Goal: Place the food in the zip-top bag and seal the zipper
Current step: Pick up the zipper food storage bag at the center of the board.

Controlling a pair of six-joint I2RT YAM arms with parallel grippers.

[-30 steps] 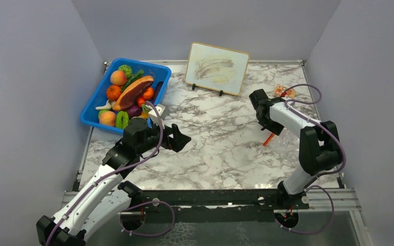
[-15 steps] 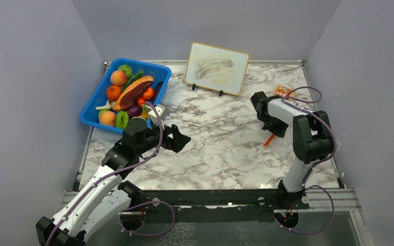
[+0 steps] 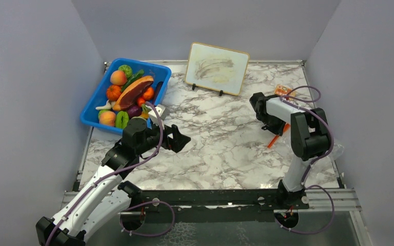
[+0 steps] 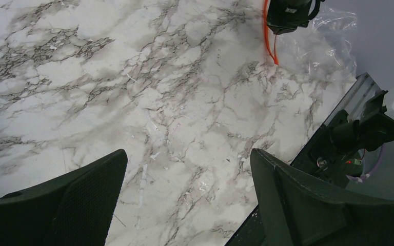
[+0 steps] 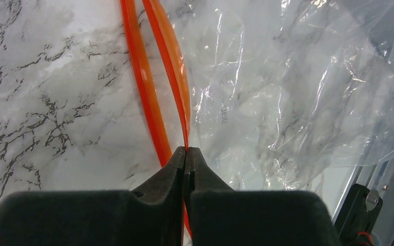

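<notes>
The food (image 3: pixel 128 95), glossy toy fruits and vegetables with a reddish-brown meat slice (image 3: pixel 133 91), lies piled at the back left. The clear zip-top bag (image 5: pixel 297 102) lies crumpled by the table's right edge (image 3: pixel 333 151). Its orange zipper (image 5: pixel 146 97) shows as two strips that stand apart. My right gripper (image 5: pixel 186 151) is shut on the right-hand strip, low over the table (image 3: pixel 276 131). The left wrist view shows the bag (image 4: pixel 328 46) far off. My left gripper (image 4: pixel 187 156) hovers open and empty over bare marble, left of centre (image 3: pixel 180 138).
A blue bin (image 3: pixel 160 69) holds the food. A framed picture board (image 3: pixel 217 61) stands on feet at the back centre. A small orange packet (image 3: pixel 283 91) lies at the back right. Grey walls close in three sides, and a black rail (image 3: pixel 210 197) runs along the front.
My right gripper has closed from open onto the zipper strip, and its arm has folded in closer to the bag. The left arm has not moved.
</notes>
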